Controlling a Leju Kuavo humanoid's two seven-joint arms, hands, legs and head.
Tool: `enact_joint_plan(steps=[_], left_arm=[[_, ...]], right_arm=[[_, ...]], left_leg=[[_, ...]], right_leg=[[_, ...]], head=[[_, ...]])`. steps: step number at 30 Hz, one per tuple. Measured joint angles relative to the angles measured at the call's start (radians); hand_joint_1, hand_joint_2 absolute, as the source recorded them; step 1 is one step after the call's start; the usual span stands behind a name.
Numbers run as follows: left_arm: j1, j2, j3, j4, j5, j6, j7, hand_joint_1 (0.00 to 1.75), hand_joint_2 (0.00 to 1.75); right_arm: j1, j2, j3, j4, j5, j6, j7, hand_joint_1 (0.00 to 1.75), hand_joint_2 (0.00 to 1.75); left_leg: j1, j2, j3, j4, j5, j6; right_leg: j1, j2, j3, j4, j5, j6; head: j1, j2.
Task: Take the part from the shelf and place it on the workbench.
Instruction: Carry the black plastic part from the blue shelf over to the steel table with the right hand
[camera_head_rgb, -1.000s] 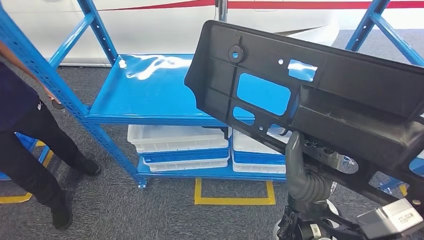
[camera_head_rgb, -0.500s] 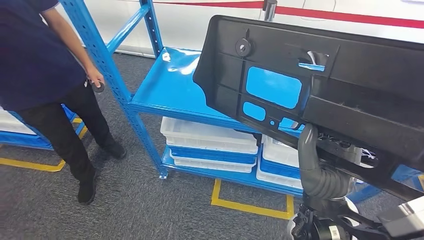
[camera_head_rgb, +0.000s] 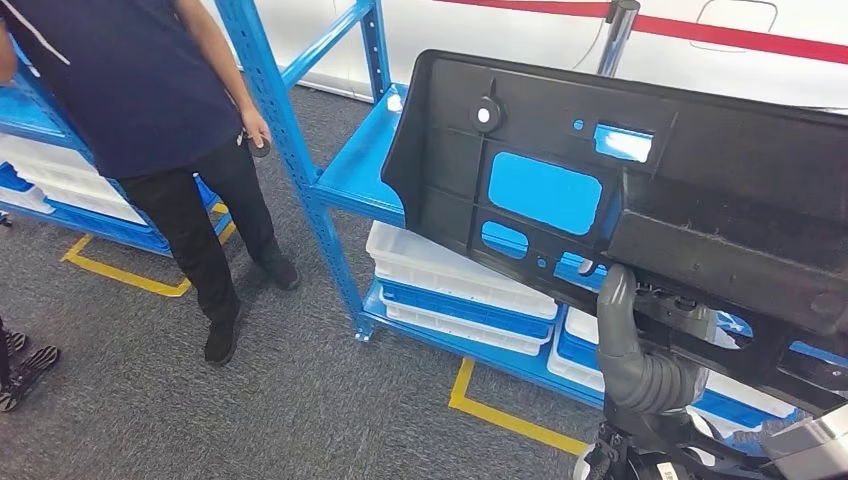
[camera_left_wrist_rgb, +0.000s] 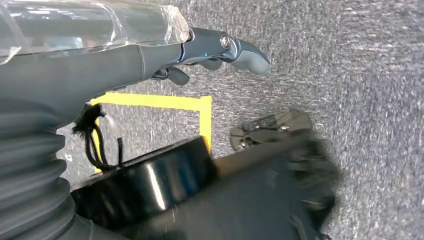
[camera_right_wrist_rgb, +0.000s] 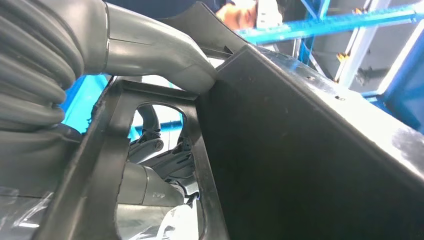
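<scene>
Head view is showing us the large black moulded plastic panel with ribs and cut-out windows (camera_head_rgb: 640, 200), which we are carrying raised in front of the blue steel shelf rack (camera_head_rgb: 300, 140). Our right hand (camera_right_wrist_rgb: 150, 55) is gripping its lower frame, thumb pressing an edge; our left hand (camera_left_wrist_rgb: 220, 50) is hanging free, fingers loosely extended. Gripped one-handed, the wide panel risks swinging into the rack or the nearby person in dark clothes (camera_head_rgb: 150, 110).

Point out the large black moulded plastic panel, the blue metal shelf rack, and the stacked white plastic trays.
large black moulded plastic panel (camera_head_rgb: 720, 200), head view, its ribbed face.
blue metal shelf rack (camera_head_rgb: 290, 120), head view, front upright post.
stacked white plastic trays (camera_head_rgb: 440, 268), head view, top tray's rim.
</scene>
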Motion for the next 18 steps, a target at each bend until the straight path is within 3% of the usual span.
enact_joint_plan(steps=[2, 4, 5, 7, 9, 10, 11, 12, 13, 15, 17, 18], left_arm=[[-0.003, 0.000, 0.000, 0.000, 0.004, -0.001, 0.000, 0.00, 1.75], [-0.003, 0.000, 0.000, 0.000, 0.005, -0.002, 0.002, 0.00, 1.75], [-0.001, 0.000, 0.000, 0.000, 0.005, -0.003, 0.003, 0.00, 1.75], [0.001, -0.001, 0.001, 0.000, 0.004, -0.004, 0.005, 0.00, 1.75], [0.000, -0.002, 0.001, 0.001, -0.002, -0.006, 0.006, 0.00, 1.75], [0.000, -0.002, 0.001, 0.001, -0.005, -0.006, 0.006, 0.00, 1.75], [0.000, -0.003, 0.001, 0.001, -0.007, -0.007, 0.006, 0.00, 1.75], [0.000, -0.003, 0.001, 0.001, -0.008, -0.006, 0.005, 0.00, 1.75], [0.001, -0.003, 0.001, 0.001, -0.009, -0.005, 0.004, 0.00, 1.75], [0.000, -0.003, 0.001, 0.001, -0.009, -0.002, 0.002, 0.00, 1.75], [-0.002, -0.002, 0.001, 0.002, -0.011, -0.002, 0.000, 0.00, 1.75], [-0.001, -0.002, 0.001, 0.002, -0.013, -0.002, 0.000, 0.00, 1.75]], right_arm=[[0.005, 0.000, 0.000, 0.000, -0.008, 0.001, -0.004, 1.75, 1.75], [0.007, 0.000, 0.000, 0.000, -0.014, 0.003, -0.007, 1.75, 1.75], [0.007, -0.001, 0.000, 0.001, -0.016, 0.005, -0.008, 1.75, 1.75], [0.008, -0.001, 0.000, 0.001, -0.018, 0.007, -0.009, 1.75, 1.75], [0.012, -0.001, 0.000, 0.002, -0.019, 0.009, -0.010, 1.75, 1.75], [0.015, -0.002, 0.000, 0.003, -0.020, 0.010, -0.010, 1.75, 1.75], [0.018, -0.002, 0.000, 0.005, -0.021, 0.011, -0.010, 1.75, 1.75], [0.021, -0.002, 0.000, 0.006, -0.023, 0.013, -0.010, 1.75, 1.75], [0.022, -0.002, 0.000, 0.006, -0.024, 0.016, -0.010, 1.75, 1.75], [0.022, -0.002, 0.000, 0.008, -0.025, 0.020, -0.010, 1.75, 1.75], [0.022, -0.002, 0.001, 0.009, -0.024, 0.027, -0.011, 1.75, 1.75], [0.021, -0.002, 0.001, 0.010, -0.024, 0.031, -0.011, 1.75, 1.75]], left_leg=[[-0.009, 0.022, 0.026, -0.060, 0.014, 0.012], [-0.011, -0.001, 0.021, -0.064, 0.018, 0.021], [-0.009, -0.013, 0.023, -0.066, 0.020, 0.025], [-0.002, -0.038, 0.027, -0.072, 0.026, 0.035], [-0.001, -0.064, 0.027, -0.072, 0.027, 0.041], [-0.002, -0.079, 0.028, -0.072, 0.027, 0.042], [-0.003, -0.095, 0.029, -0.072, 0.027, 0.042], [-0.003, -0.110, 0.030, -0.071, 0.027, 0.042], [-0.002, -0.126, 0.031, -0.070, 0.026, 0.042], [-0.002, -0.154, 0.029, -0.064, 0.023, 0.037], [0.000, -0.177, 0.019, -0.059, 0.023, 0.026], [0.002, -0.187, 0.015, -0.058, 0.025, 0.020]], right_leg=[[0.007, -0.020, 0.004, 0.000, -0.004, 0.009], [0.009, -0.040, 0.008, -0.002, -0.007, 0.018], [0.007, -0.034, 0.008, 0.005, -0.016, 0.023], [0.003, 0.015, -0.019, 0.078, -0.064, 0.029], [0.002, 0.067, -0.086, 0.220, -0.128, 0.030], [0.002, 0.077, -0.117, 0.276, -0.143, 0.030], [0.002, 0.081, -0.133, 0.299, -0.138, 0.029], [0.002, 0.083, -0.131, 0.280, -0.114, 0.028], [0.001, 0.089, -0.111, 0.225, -0.075, 0.027], [-0.004, 0.133, -0.054, 0.086, -0.011, 0.025], [-0.005, 0.163, -0.027, 0.020, 0.006, 0.020], [-0.002, 0.157, -0.027, 0.018, 0.006, 0.015]], head=[[0.002, 0.000], [0.004, 0.000], [0.004, 0.000], [0.006, 0.000], [0.009, 0.000], [0.010, 0.000], [0.010, 0.000], [0.010, 0.000], [0.010, 0.000], [0.010, 0.000], [0.010, 0.000], [0.010, 0.000]])
